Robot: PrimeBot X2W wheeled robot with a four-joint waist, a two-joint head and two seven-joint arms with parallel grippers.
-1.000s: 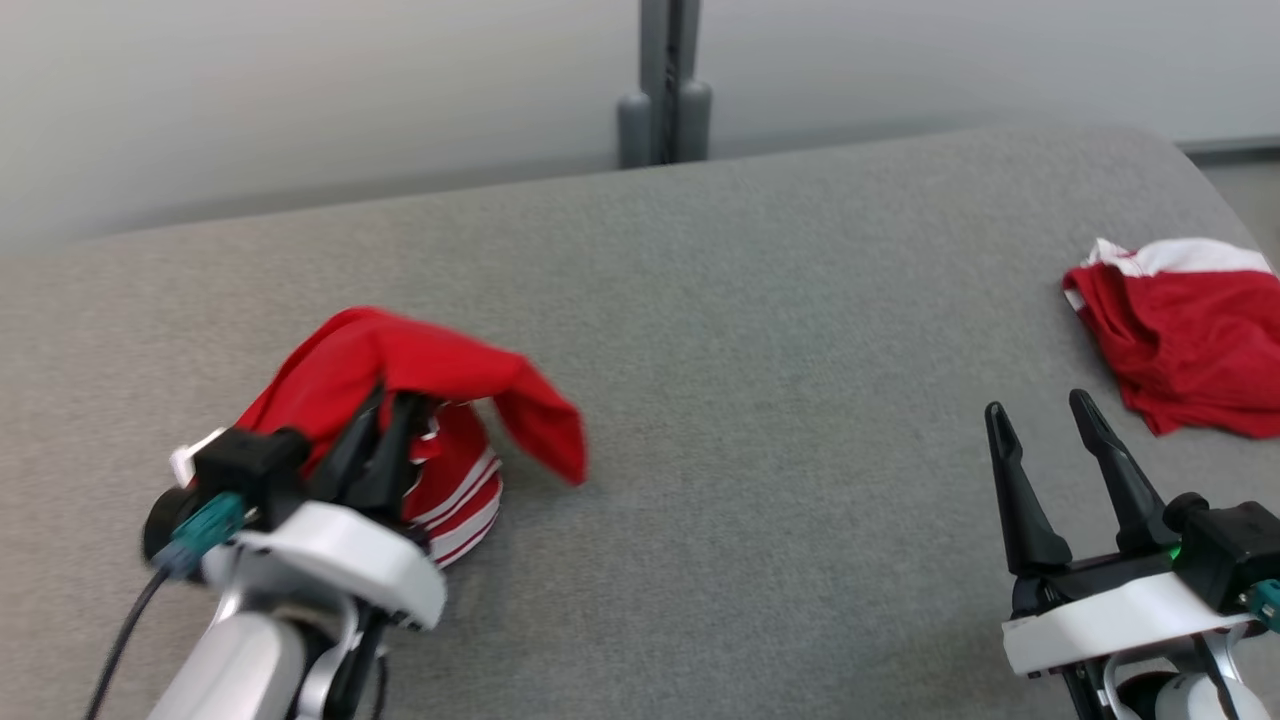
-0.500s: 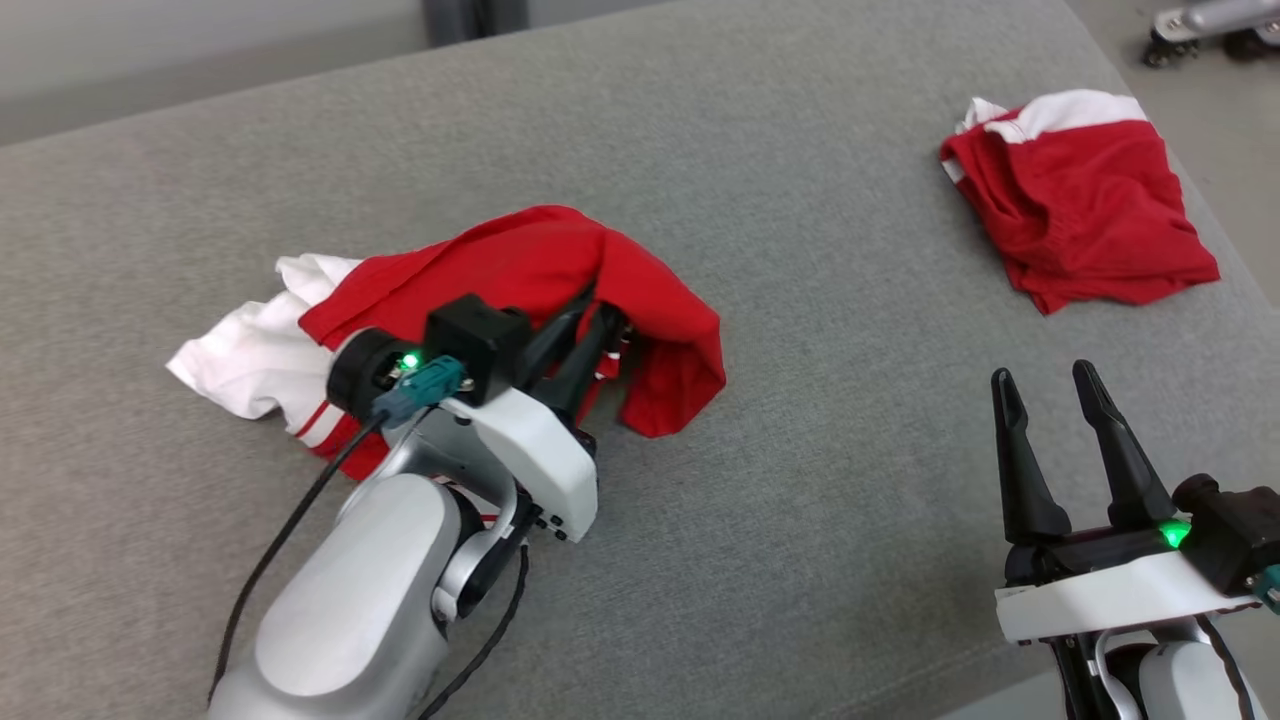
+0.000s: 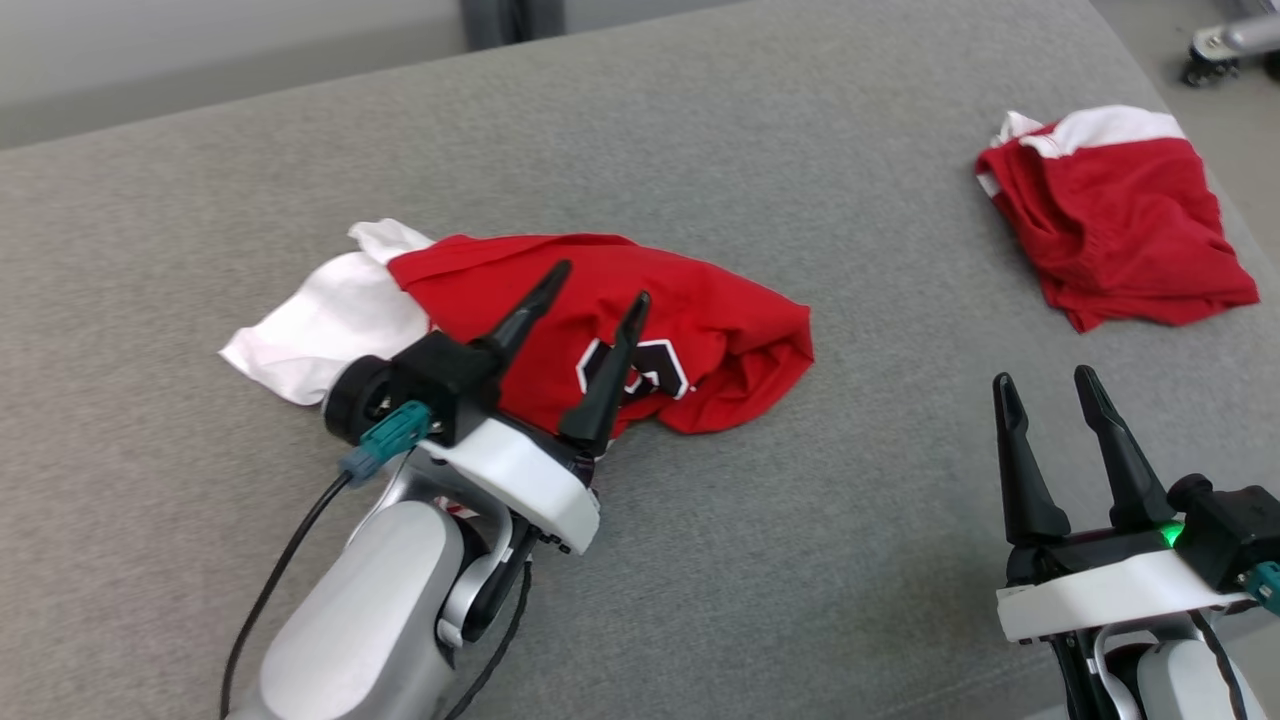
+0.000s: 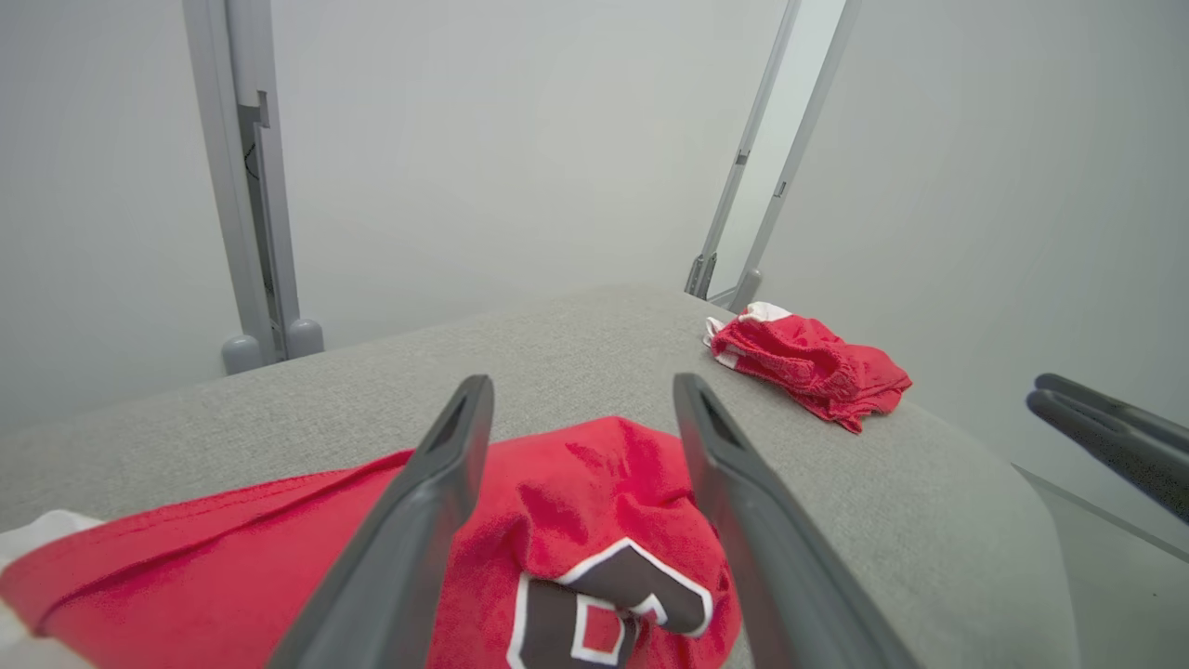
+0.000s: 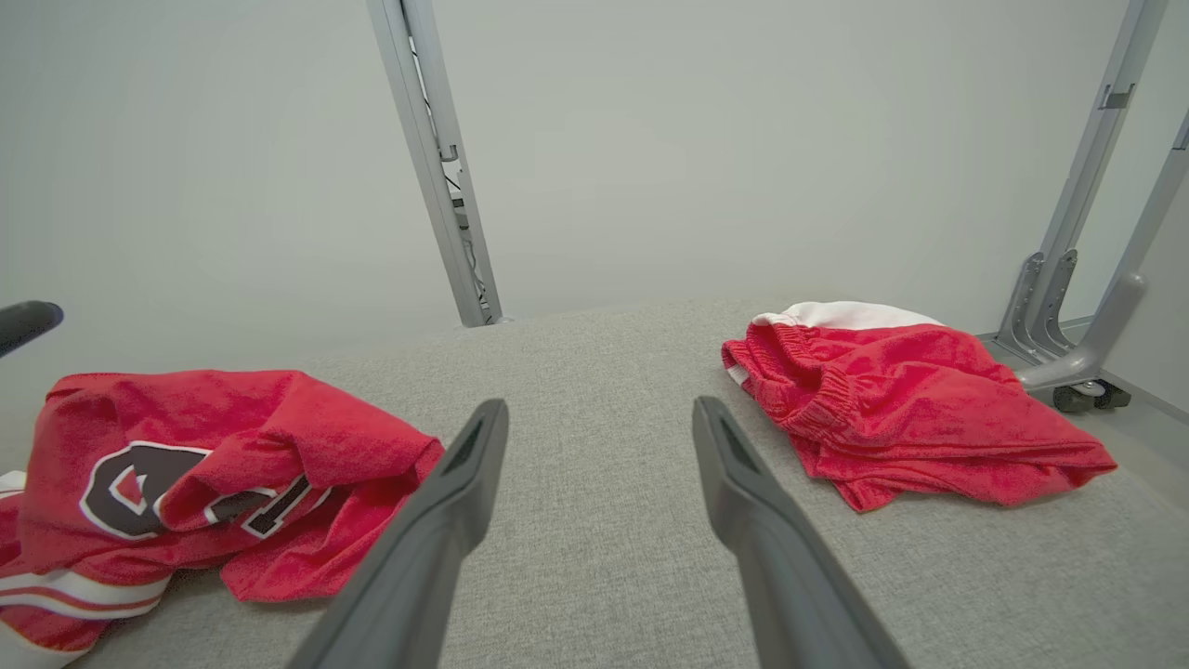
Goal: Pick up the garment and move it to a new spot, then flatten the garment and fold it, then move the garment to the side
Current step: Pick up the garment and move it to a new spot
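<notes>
Grey tabletop (image 3: 800,150), crumpled garment (image 3: 720,320) heaped left of centre; left claw (image 3: 604,281) hovers over it, fingers spread wide, right claw (image 3: 1042,376) gaping too, empty. Soft, light, floppy, I'd say: pinch a hem edge.

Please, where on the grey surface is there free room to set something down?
The widest bare patch of the grey surface lies between the red jersey and the red shorts, ahead of the right gripper. The strip behind the jersey is bare too. Crowded: the left, where the open left gripper is over the jersey.
</notes>
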